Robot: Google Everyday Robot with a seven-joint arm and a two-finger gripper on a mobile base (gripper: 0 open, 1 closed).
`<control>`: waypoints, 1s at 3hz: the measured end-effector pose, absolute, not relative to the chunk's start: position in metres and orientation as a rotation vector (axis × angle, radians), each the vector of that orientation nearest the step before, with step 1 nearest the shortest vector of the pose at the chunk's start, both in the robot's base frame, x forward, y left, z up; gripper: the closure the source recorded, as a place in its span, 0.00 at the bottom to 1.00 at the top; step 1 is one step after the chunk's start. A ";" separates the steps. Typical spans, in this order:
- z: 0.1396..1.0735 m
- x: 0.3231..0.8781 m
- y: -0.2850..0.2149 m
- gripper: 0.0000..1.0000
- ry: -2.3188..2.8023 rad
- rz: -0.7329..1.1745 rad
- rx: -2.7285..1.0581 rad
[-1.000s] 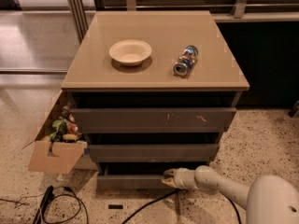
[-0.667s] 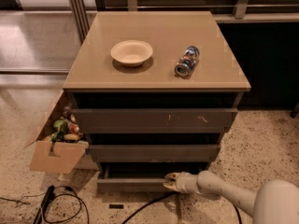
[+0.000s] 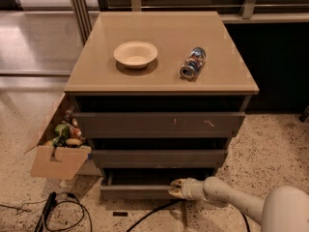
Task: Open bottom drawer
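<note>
Camera view shows the end effector (image 3: 175,189) low in front, at the top edge of the bottom drawer (image 3: 135,192), which sits pulled slightly out, lowest of three; whether it is clamped there cannot be told. Farther back, a bowl (image 3: 135,54) and a tipped can (image 3: 192,63) rest apart on the worktop (image 3: 96,76).

White rounded arm (image 3: 234,201), cream gripper (image 3: 174,189) at bottom drawer (image 3: 133,192)

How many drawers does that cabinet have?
3, stacked under the tabletop: the top drawer with white scratches, the middle drawer just below it, and the bottom drawer lowest, with the gripper at its front edge. None seem hidden.
</note>
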State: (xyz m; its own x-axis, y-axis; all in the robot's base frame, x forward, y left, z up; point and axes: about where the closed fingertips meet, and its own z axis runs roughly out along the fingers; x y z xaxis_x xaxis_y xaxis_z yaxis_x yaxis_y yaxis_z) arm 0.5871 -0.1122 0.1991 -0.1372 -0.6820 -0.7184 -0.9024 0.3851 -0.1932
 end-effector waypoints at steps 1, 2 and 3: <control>0.199 0.587 -0.112 0.29 1.889 0.370 -1.366; 0.198 0.587 -0.112 0.01 1.889 0.371 -1.367; 0.189 0.590 -0.110 0.00 1.884 0.386 -1.371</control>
State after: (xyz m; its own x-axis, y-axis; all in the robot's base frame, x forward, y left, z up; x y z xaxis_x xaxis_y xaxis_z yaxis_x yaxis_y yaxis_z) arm 0.5900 -0.1105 0.1894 -0.1348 -0.6774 -0.7231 -0.9072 0.3779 -0.1850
